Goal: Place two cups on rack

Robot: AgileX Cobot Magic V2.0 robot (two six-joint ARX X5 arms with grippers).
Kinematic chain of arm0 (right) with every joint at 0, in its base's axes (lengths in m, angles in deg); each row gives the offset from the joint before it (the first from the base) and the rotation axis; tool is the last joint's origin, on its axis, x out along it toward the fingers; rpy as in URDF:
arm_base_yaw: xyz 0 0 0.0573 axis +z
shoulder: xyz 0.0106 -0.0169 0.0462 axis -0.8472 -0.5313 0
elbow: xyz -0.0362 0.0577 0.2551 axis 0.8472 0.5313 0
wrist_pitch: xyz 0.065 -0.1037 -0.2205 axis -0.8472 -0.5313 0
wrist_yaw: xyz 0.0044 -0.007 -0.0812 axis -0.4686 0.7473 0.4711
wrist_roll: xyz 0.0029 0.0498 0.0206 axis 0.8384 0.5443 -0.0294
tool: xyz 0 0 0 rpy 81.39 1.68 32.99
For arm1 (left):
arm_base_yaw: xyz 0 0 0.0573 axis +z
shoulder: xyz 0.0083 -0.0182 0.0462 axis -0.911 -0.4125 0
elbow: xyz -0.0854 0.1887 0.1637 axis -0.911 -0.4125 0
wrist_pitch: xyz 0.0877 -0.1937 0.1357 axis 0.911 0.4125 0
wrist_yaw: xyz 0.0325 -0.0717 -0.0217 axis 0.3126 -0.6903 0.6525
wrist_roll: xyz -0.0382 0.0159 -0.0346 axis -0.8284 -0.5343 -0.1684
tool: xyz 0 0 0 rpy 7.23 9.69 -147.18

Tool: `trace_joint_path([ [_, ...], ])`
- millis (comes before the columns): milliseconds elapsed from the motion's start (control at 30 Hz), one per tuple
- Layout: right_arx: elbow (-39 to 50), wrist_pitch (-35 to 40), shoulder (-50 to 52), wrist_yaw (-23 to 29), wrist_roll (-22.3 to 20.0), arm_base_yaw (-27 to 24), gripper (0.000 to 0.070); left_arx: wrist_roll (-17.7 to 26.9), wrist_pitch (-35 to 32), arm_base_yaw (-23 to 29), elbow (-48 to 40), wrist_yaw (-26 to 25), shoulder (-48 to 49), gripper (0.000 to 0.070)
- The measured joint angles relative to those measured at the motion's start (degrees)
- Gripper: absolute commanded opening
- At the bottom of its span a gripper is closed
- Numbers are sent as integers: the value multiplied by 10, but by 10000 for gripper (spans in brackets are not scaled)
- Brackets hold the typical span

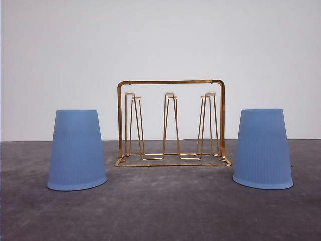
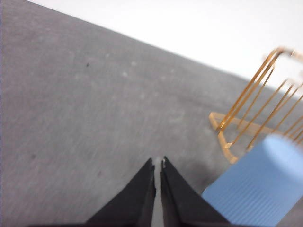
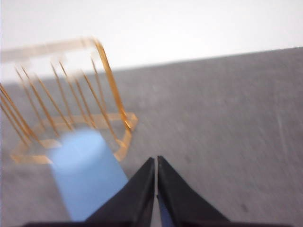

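- Here, the gold rack (image 1: 170, 123) stands at frame centre in the front view, a blue cup upside down at lower left (image 1: 76, 150) and another at lower right (image 1: 263, 149).
- My left pincer (image 2: 157, 166) is pinched nearly closed, holding nothing.
- My right pincer (image 3: 156, 162) likewise.

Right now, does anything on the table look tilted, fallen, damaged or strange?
Nothing stands out. Both cups, the left cup and the right cup, stand upside down on the table, either side of the upright rack, whose pegs are empty.

Left pincer (image 2: 158, 165) has matte black, wedge-shaped fingers tapering to points; right pincer (image 3: 156, 161) looks identical.
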Motion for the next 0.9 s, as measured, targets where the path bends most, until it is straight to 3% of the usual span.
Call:
trace_joint_path([
  [133,-97,-23,-62,-6,30,6,6,-18,11,0,87,-1,-42,3],
  [300,-220,-91,-183,-29,24,15,6,-11,78,0,213,-42,-156,3],
  [433,-323,-155,-290,-38,-14,26,6,31,142,-1,323,-87,-269,3],
  [567,-395,-222,-382,-36,-71,34,6,100,177,-11,401,-89,-365,3],
  [700,-422,-269,-457,-36,-112,35,6,157,185,-14,420,-90,-443,3],
  [900,-422,-280,-492,-34,-136,35,7,179,193,-14,420,-90,-497,5],
])
